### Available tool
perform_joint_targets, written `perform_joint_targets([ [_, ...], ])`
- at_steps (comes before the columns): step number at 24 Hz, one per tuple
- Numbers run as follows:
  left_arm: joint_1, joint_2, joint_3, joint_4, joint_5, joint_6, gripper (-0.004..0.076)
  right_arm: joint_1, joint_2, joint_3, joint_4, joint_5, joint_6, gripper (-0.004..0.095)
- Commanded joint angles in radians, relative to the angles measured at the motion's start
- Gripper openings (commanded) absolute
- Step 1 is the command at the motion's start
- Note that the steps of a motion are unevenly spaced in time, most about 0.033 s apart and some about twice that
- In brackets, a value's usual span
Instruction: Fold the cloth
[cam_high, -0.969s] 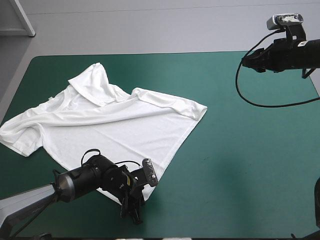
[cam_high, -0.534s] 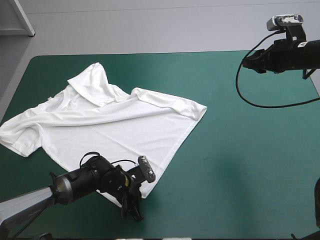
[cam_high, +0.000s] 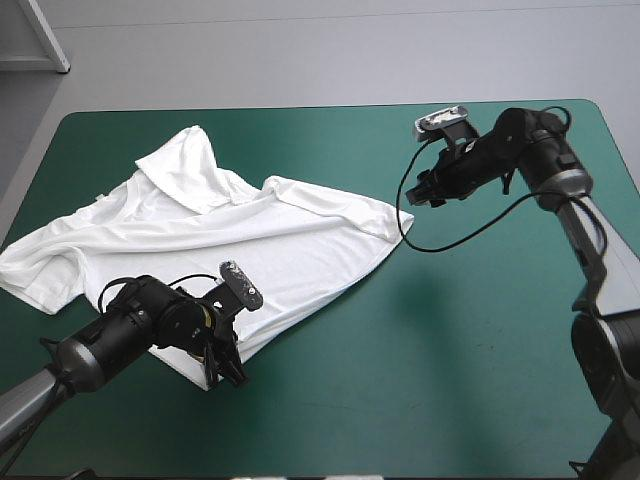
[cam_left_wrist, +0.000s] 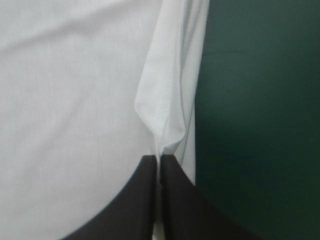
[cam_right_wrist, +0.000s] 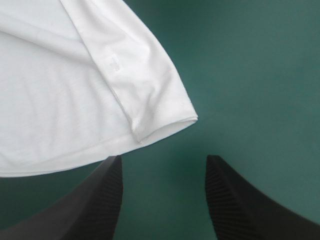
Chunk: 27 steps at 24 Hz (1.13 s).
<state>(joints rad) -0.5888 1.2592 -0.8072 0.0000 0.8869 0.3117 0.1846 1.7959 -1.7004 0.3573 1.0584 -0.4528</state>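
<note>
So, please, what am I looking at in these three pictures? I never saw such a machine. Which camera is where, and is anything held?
It is a robot with two arms at a table with a teal-green cover. One picture looks down from above; the other two come from a camera on each wrist, looking along the jaws. A white T-shirt lies spread on it. The left jaws are shut on its hem at the near corner. The right jaws stand open, the hem's other corner just ahead of them, holding nothing.
</note>
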Motion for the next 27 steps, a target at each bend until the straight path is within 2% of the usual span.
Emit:
perform_joint_targets([
  [1, 0.003, -0.025, -0.031, -0.025, -0.007, -0.009, 0.0019, 0.005, 0.081, -0.018, 0.016, -0.074, 0.011, 0.0486],
  [4, 0.003, -0.025, -0.031, -0.053, -0.011, -0.007, 0.0019, 0.005, 0.170, -0.018, 0.046, -0.087, -0.017, 0.0501],
  [10, 0.003, -0.025, -0.031, -0.053, -0.011, -0.007, 0.0019, 0.005, 0.218, -0.024, 0.076, -0.179, -0.033, 0.0526],
  [15, 0.003, -0.025, -0.031, -0.053, -0.012, -0.007, 0.0019, 0.005, 0.247, -0.024, 0.122, -0.151, -0.051, 0.0485],
  [22, 0.003, -0.025, -0.031, -0.053, -0.039, -0.007, 0.0019, 0.025, 0.249, -0.024, 0.152, -0.152, -0.077, 0.0292],
  [27, 0.003, -0.025, -0.031, -0.053, -0.039, -0.017, 0.0019, 0.025, 0.249, -0.026, 0.109, -0.145, -0.071, -0.0018],
])
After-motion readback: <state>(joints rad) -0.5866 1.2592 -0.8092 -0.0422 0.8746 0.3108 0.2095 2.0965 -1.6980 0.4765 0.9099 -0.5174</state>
